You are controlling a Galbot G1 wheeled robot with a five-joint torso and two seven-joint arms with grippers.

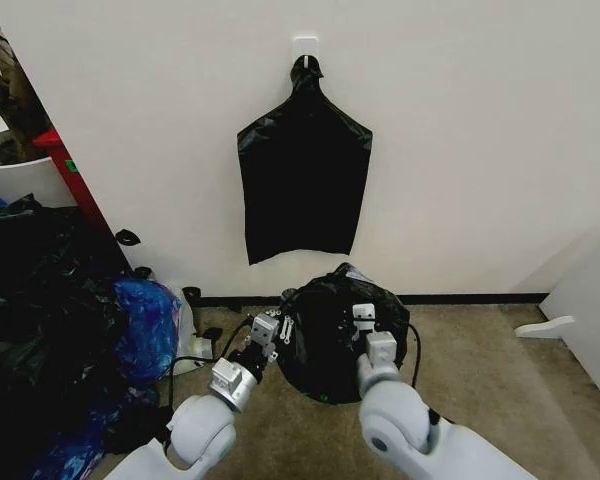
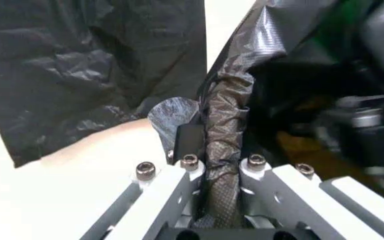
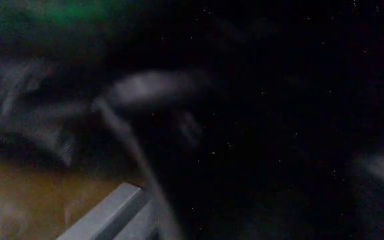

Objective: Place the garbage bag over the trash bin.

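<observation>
The garbage bag (image 1: 332, 345) is a crinkled black mound on the carpet in front of the wall, between my two grippers. My left gripper (image 1: 268, 328) is at its left edge. In the left wrist view this gripper (image 2: 222, 155) is shut on a bunched strip of the garbage bag (image 2: 227, 100). My right gripper (image 1: 365, 320) is moving over the mound, right of centre. Dark, blurred garbage bag plastic (image 3: 259, 125) lies close in front of the right wrist camera. The trash bin is hidden.
A flat black bag (image 1: 305, 180) hangs from a wall hook above the mound. On the left are a shiny blue bag (image 1: 145, 325), a heap of dark bags (image 1: 30, 320) and a white planter with red trim (image 1: 20, 175). A white object (image 1: 545, 327) lies on the carpet at right.
</observation>
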